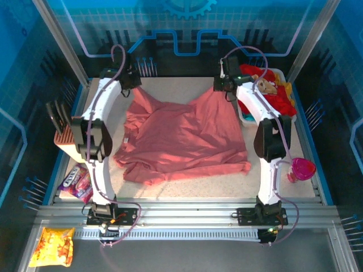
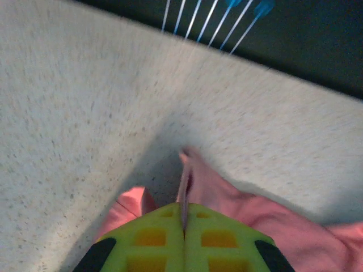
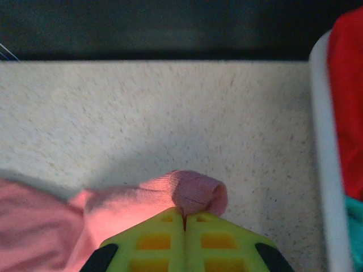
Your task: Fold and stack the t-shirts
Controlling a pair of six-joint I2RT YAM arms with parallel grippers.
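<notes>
pincers [image 1: 134, 85] [image 1: 223, 86] outstretched, tight on pink t-shirt [image 1: 181, 136]

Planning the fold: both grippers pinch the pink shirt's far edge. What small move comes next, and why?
Probably lift both pinched ends a little and draw them apart: the left gripper and right gripper are each shut on the pink t-shirt, which lies wrinkled and bunched on the table.

No legible text; snack bag [image 1: 52, 245] print too blurred
</notes>
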